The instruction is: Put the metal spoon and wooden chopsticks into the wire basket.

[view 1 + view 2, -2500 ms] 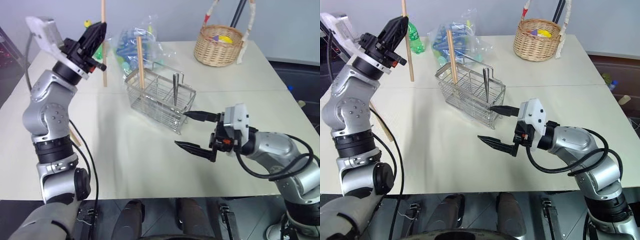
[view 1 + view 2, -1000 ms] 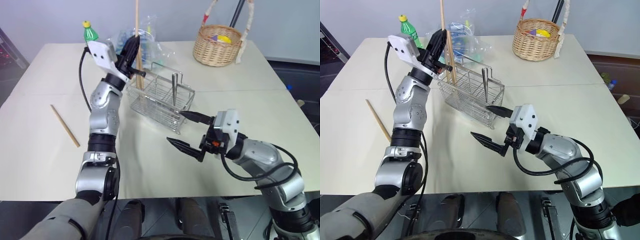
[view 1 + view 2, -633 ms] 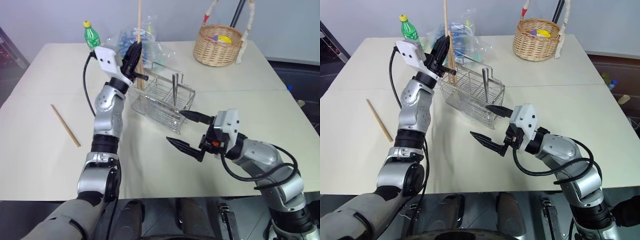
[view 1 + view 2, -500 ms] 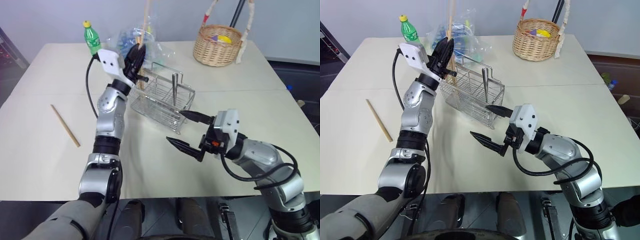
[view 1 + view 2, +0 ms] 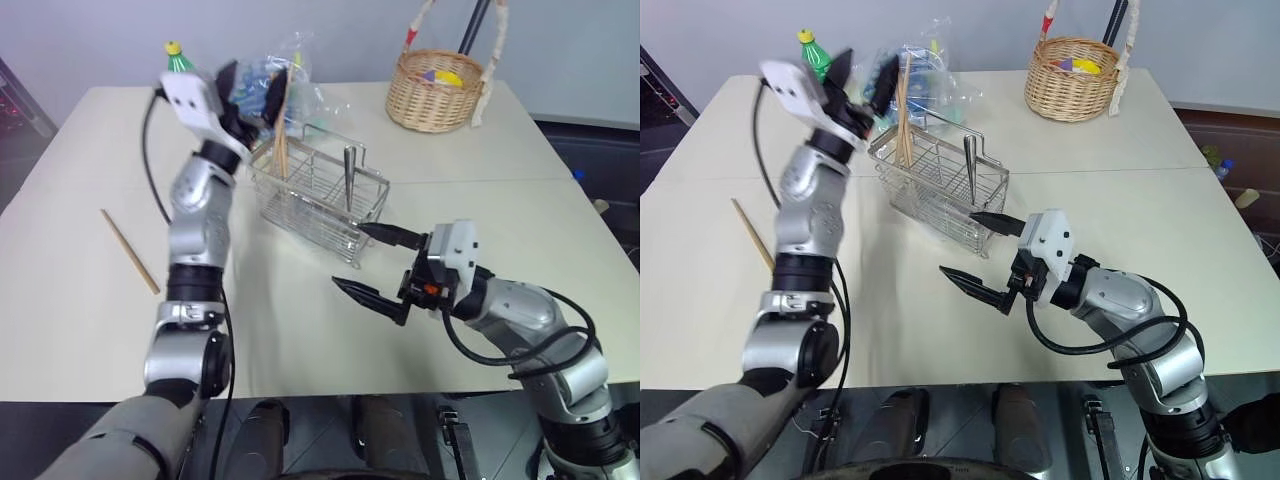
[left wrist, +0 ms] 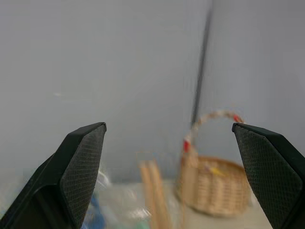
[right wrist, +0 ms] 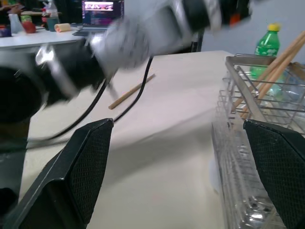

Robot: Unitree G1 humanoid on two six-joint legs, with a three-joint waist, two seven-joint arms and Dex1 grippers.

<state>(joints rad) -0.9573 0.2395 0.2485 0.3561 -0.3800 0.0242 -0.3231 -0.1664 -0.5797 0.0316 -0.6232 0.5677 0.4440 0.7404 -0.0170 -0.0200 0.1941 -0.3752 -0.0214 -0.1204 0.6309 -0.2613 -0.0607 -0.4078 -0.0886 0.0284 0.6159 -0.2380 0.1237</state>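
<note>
The desk (image 5: 300,330) has a smooth, matt cream top with a seam running across it; a pale grey wall stands behind, and the right wrist view shows a lit monitor on another bench.

The wire basket (image 5: 318,195), a rectangular grid of thin silver wire with a wire handle, stands on the desk past its centre. Three wooden chopsticks (image 5: 281,140), plain light-brown and straight, lean in its left end, their tops rising above the rim. A slim grey metal utensil (image 5: 349,178) stands upright in its right end; whether this is the metal spoon cannot be told. A further wooden stick (image 5: 130,251) lies flat on the desk, well apart to the left.

The left gripper (image 5: 245,85) is raised just beside the chopstick tops, its black textured fingers spread wide and holding nothing. The right gripper (image 5: 375,262) hovers low, near the basket's front, fingers likewise spread and empty.

Behind the basket lie a crumpled clear plastic bag (image 5: 270,85) and a green bottle (image 5: 818,56) with a yellow cap. A round woven wicker basket (image 5: 436,90) sits at the far right. No writing is legible
</note>
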